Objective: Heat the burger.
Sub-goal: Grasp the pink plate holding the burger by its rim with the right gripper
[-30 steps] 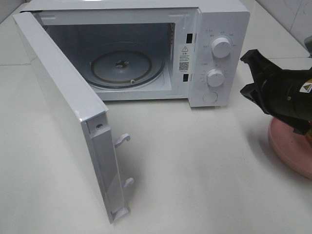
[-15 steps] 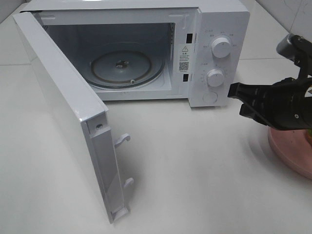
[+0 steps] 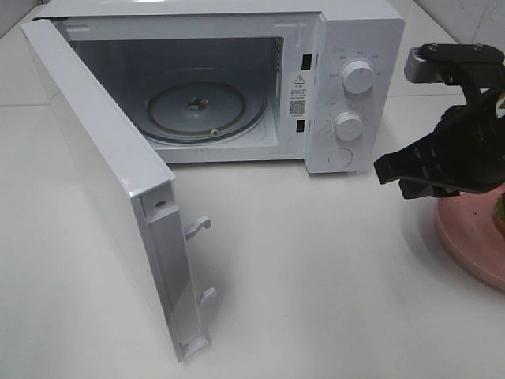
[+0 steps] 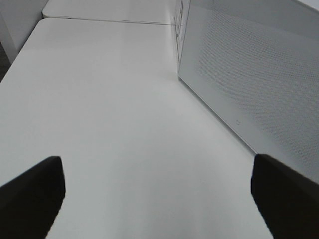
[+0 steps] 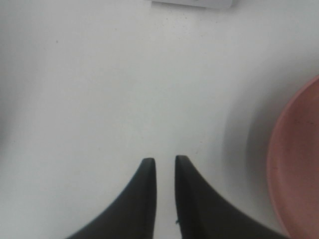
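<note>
A sliver of green and brown from the burger shows at the right edge of the high view; my right arm hides the rest of it. It rests on a round pink plate, whose rim also shows in the right wrist view as the pink plate. My right gripper hangs over the table just left of the plate, pointing left and down. Seen from its wrist, the right gripper has a narrow gap between its black fingers and holds nothing. My left gripper is wide open and empty beside the microwave door.
The white microwave stands at the back with its door swung wide open toward the front left. A glass turntable lies inside the cavity. Bare white table lies between the door and the plate.
My right arm has tipped so the wrist rose and the fingers point down toward the table beside the plate. Its fingers have parted slightly. The left arm has stayed still.
</note>
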Available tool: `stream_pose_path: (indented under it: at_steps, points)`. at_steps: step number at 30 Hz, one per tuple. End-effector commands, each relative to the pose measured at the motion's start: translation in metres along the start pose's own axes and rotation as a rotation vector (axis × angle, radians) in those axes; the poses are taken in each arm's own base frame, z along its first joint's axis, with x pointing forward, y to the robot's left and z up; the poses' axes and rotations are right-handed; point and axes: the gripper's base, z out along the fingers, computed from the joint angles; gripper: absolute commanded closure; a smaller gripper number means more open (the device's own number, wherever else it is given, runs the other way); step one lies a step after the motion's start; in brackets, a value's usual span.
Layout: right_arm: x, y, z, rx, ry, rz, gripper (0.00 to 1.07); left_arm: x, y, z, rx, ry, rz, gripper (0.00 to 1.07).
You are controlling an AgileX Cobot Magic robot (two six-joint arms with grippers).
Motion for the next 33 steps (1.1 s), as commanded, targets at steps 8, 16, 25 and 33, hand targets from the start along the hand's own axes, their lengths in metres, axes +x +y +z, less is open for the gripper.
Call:
stream_pose_path:
  at_steps: [8, 16, 25, 33]
  points:
    - [-0.007, -0.008, -0.015, 0.082, 0.088, -0.17, 0.1, 0.0, 0.0, -0.001, 0.001, -0.007, -0.002, 0.14]
    - [-0.004, -0.022, -0.014, 0.11, 0.134, -0.151, 0.1, 0.0, 0.0, -0.001, 0.001, -0.007, -0.002, 0.14]
    - [0.002, -0.052, -0.009, 0.166, 0.212, -0.048, 0.13, 0.0, 0.0, -0.001, 0.001, -0.007, -0.002, 0.14]
    - [0.003, -0.06, -0.01, 0.181, 0.207, -0.02, 0.15, 0.0, 0.0, -0.001, 0.001, -0.007, -0.002, 0.14]
